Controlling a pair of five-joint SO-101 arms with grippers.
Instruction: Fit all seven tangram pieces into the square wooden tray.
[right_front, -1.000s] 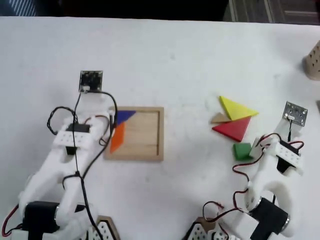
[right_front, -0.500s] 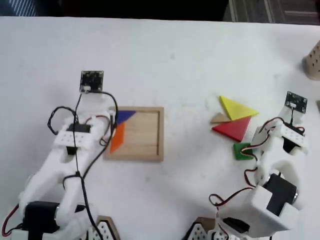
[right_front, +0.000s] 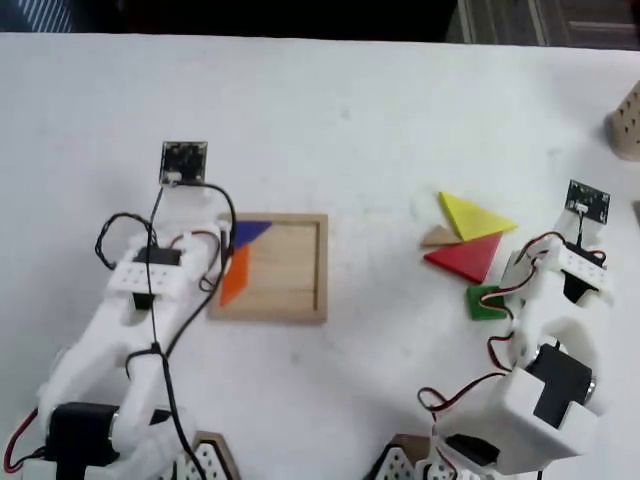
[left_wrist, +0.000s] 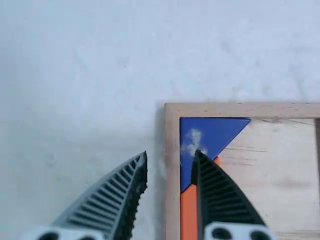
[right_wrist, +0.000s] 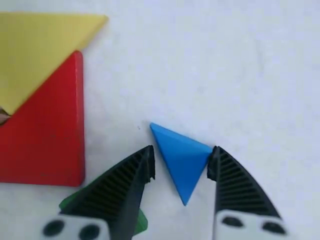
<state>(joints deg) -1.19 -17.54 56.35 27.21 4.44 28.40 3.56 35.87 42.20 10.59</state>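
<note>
A white worktop (right_front: 340, 110) is seen from above, bounded at its far edge by a dark strip of room (right_front: 300, 15). A perforated wooden block (right_front: 628, 128) is cut off by the right border. The tray (right_front: 300, 306) lies beside the left arm (right_front: 130, 310), and a dark blue triangle (right_front: 250, 231) and an orange piece (right_front: 234, 275) are set along its left side. Well apart, near the right arm (right_front: 545, 390), a yellow triangle (right_front: 472, 215), red triangle (right_front: 468, 257), tan piece (right_front: 436, 237) and green piece (right_front: 485, 302) are grouped. In the left wrist view the left fingers (left_wrist: 204, 170) are shown spread, one over the tray's two pieces and the other over bare worktop outside the rim. In the right wrist view a light blue triangle (right_wrist: 182, 160) is shown flat on the worktop between the spread right fingers (right_wrist: 225, 170), and one of its corners is met by one finger.
</note>
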